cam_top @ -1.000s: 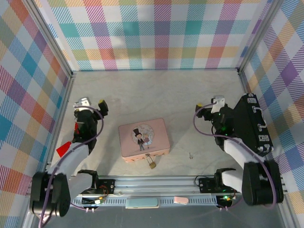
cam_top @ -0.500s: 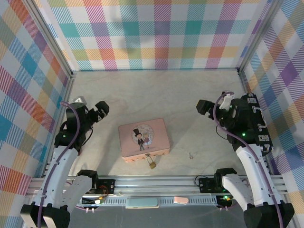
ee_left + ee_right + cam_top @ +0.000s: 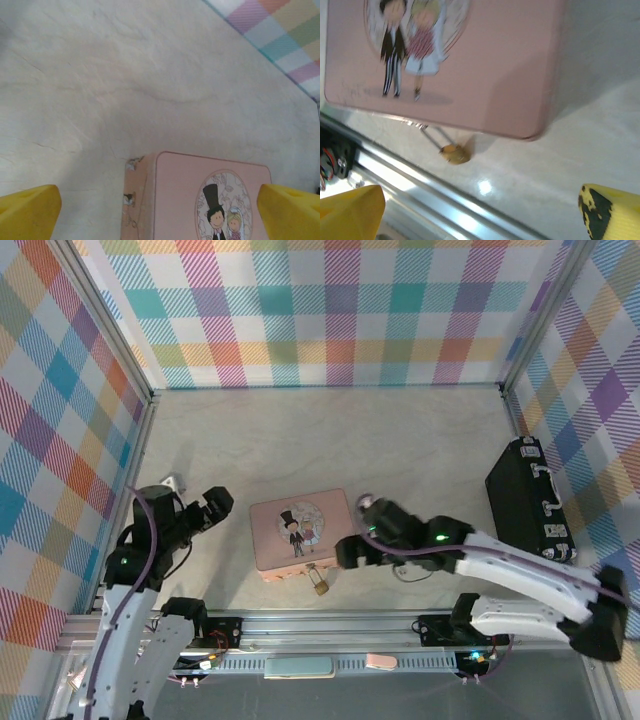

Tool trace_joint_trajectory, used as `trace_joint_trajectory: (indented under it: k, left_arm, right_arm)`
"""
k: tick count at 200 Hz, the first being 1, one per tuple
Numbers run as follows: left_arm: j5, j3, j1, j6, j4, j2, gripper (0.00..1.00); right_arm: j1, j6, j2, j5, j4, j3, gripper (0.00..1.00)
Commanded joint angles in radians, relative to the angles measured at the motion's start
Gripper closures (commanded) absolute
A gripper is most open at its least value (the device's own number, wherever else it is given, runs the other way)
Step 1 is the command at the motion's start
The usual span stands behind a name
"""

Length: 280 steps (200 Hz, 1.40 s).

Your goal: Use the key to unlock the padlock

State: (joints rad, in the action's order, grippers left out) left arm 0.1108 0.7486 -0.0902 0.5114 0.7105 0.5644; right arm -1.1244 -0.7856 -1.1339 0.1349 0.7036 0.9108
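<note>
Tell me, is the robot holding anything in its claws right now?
No. Both are open and empty: the left gripper hovers beside the pink tin, and the right gripper is near the padlock.

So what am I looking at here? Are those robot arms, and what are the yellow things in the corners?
Yes, those are two robot arms bolted to the near edge of a table. One picture is taken from above. In it the left gripper waits beside a pink tin box with a cartoon bride and groom, and the right gripper has reached over to the box's right side. A tiny brass-gold padlock hangs at the box's front edge. A black case stands on the right.

The other two pictures come from little cameras on each wrist. The yellow things are the robot's own fingertips, spread apart, so both jaws are open and hold nothing. The right wrist camera sees the padlock close up, a bit blurry.
</note>
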Motion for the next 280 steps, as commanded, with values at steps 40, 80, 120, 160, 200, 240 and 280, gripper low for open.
trace_joint_trajectory:
  k: [40,80,120,160,200,240,280]
  left_arm:
    - [-0.314,0.079,-0.051,-0.025,0.104,-0.131,0.0]
    - [-0.38,0.07,-0.094,-0.012,0.123,-0.224,0.0]
    - [-0.372,0.057,-0.116,-0.013,0.107,-0.24,0.0]
    - [-0.369,0.048,-0.129,-0.013,0.101,-0.252,0.0]
    - [-0.38,0.047,-0.134,-0.013,0.101,-0.253,0.0]
    - [-0.379,0.037,-0.138,-0.012,0.092,-0.262,0.0]
    - [-0.387,0.028,-0.141,-0.008,0.084,-0.261,0.0]
  right_arm:
    - [-0.189,-0.138,-0.423,0.014,-0.025,0.261,0.01]
    - [-0.2,-0.181,-0.573,-0.03,0.03,0.371,0.01]
    - [-0.199,-0.233,-0.593,0.001,0.079,0.371,0.01]
    - [-0.199,-0.262,-0.62,0.118,0.093,0.423,0.01]
    - [-0.192,-0.267,-0.738,0.205,0.134,0.574,0.01]
    - [-0.16,-0.216,-0.8,0.214,0.145,0.644,0.02]
    - [-0.098,-0.13,-0.839,0.165,0.067,0.668,0.02]
